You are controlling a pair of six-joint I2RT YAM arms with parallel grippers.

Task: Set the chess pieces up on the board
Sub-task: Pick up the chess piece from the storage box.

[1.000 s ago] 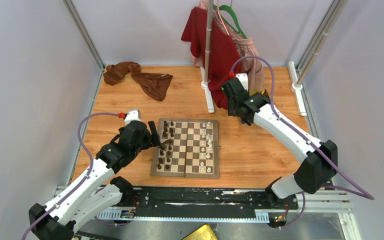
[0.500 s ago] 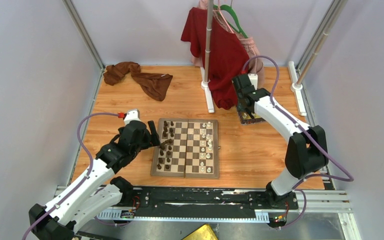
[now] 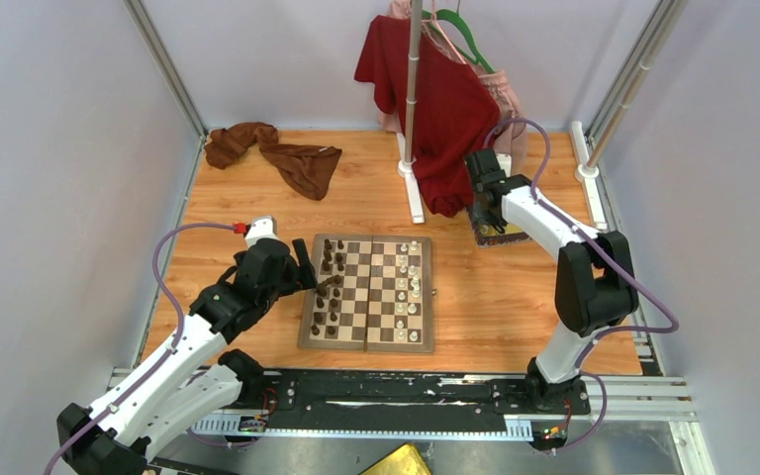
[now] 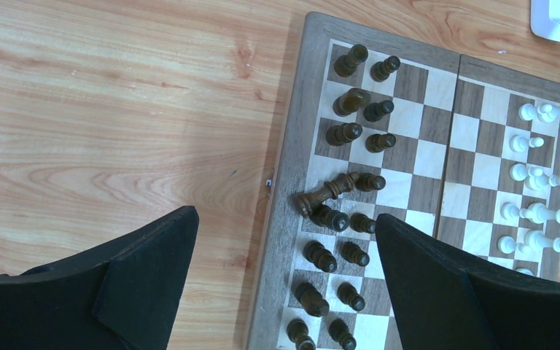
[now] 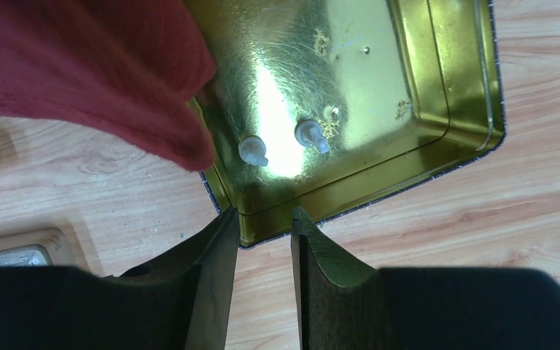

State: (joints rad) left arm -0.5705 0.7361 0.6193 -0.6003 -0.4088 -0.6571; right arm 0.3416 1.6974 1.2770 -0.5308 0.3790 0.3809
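Over at the far right of the table [image 3: 515, 307], the right gripper [image 5: 260, 215] hangs above the near wall of the gold tin [image 5: 437, 87]; jaws only partly apart, nothing in them. Two white pieces [image 5: 252, 151] are standing upright on the tin floor, close together; the rest of the chess pieces [image 4: 343, 134] are on the board [image 4: 284, 160], dark ones on its left half, white on the right.

My worry here: that gap looks tight for a standing piece; come down like this and a finger could just knock it skidding across the shiny metal. Also the red shirt [image 5: 80, 65] droops over the tin's corner, just beside the nearer piece; a finger could snag the cloth or pinch it along with the piece.

The left gripper [image 4: 284, 219] hovers wide open and empty at the board's left edge; one toppled dark piece [image 4: 326, 195] lies right below it, leaning among standing neighbours; a sloppy grab there could bowl several over.
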